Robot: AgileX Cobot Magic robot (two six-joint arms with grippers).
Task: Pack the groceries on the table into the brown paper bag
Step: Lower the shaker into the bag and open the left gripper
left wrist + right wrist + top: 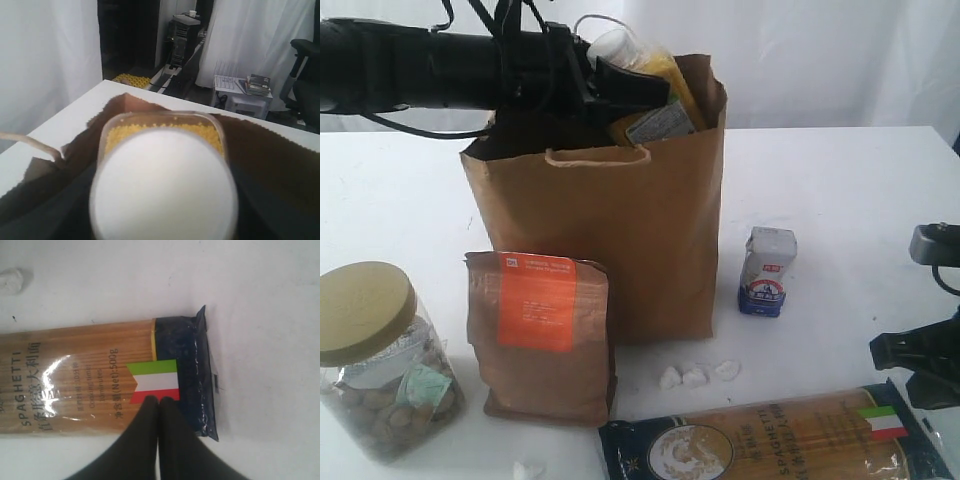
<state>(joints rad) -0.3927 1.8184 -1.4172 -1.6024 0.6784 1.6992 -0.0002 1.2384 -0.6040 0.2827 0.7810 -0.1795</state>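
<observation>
The brown paper bag [620, 230] stands upright mid-table. My left gripper [630, 90] reaches in from the left and is shut on the yellow white-capped bottle [655, 70], which is tilted in the bag's mouth. In the left wrist view the white cap [162, 185] fills the foreground above the bag's open rim [270, 155]. A brown pouch with an orange label [540, 335] leans at the bag's front. The olive-lidded jar [375, 360] is at front left, and the blue-white carton [766, 272] is right of the bag. My right gripper [160, 401] is shut and empty over the spaghetti pack [90, 375].
Small white crumpled scraps [695, 376] lie on the white table [840, 190] between the bag and the spaghetti pack [770, 440]. Past the table's far edge the left wrist view shows an office chair [305, 75] and stacked equipment [242, 95].
</observation>
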